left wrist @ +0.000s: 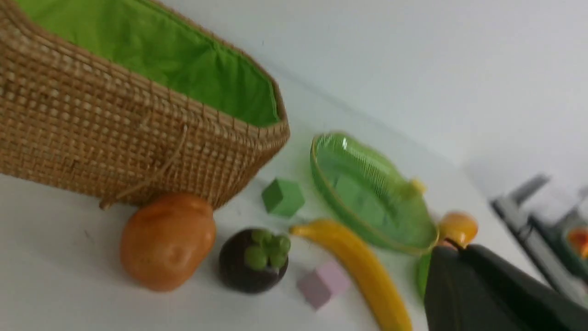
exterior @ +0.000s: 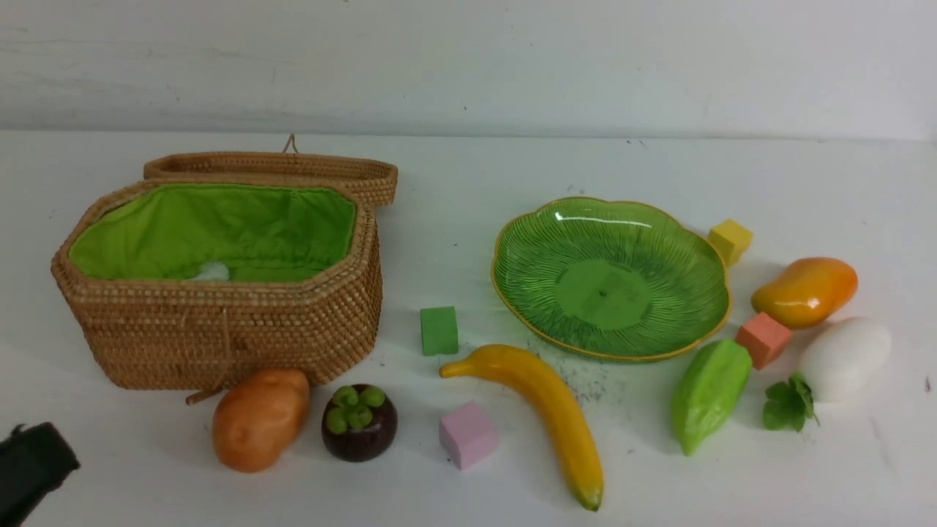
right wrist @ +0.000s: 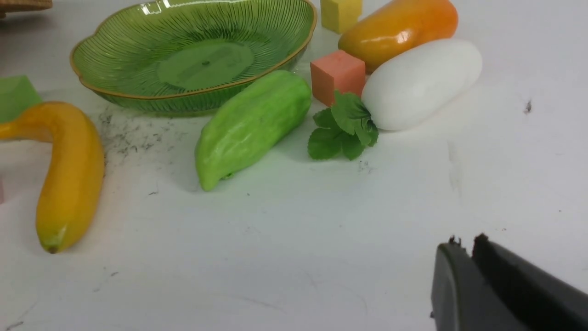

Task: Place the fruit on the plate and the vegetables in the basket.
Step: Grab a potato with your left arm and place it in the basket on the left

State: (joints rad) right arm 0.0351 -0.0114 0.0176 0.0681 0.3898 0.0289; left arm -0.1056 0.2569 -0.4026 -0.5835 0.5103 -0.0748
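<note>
L gripper (left wrist: 448,250), R gripper (right wrist: 466,241) raised, jaws pressed together.
Basket (exterior: 219,333) lid open, white bit (exterior: 210,271) inside; plate (exterior: 644,241) by banana (exterior: 550,404).

White table (exterior: 512,168) — basket (exterior: 219,329), plate (exterior: 611,278), banana (exterior: 545,399), mangosteen (exterior: 359,424), mango (exterior: 805,291), potato (exterior: 260,419), radish (exterior: 845,359), ridged piece (exterior: 708,391), cubes (exterior: 468,433).
</note>
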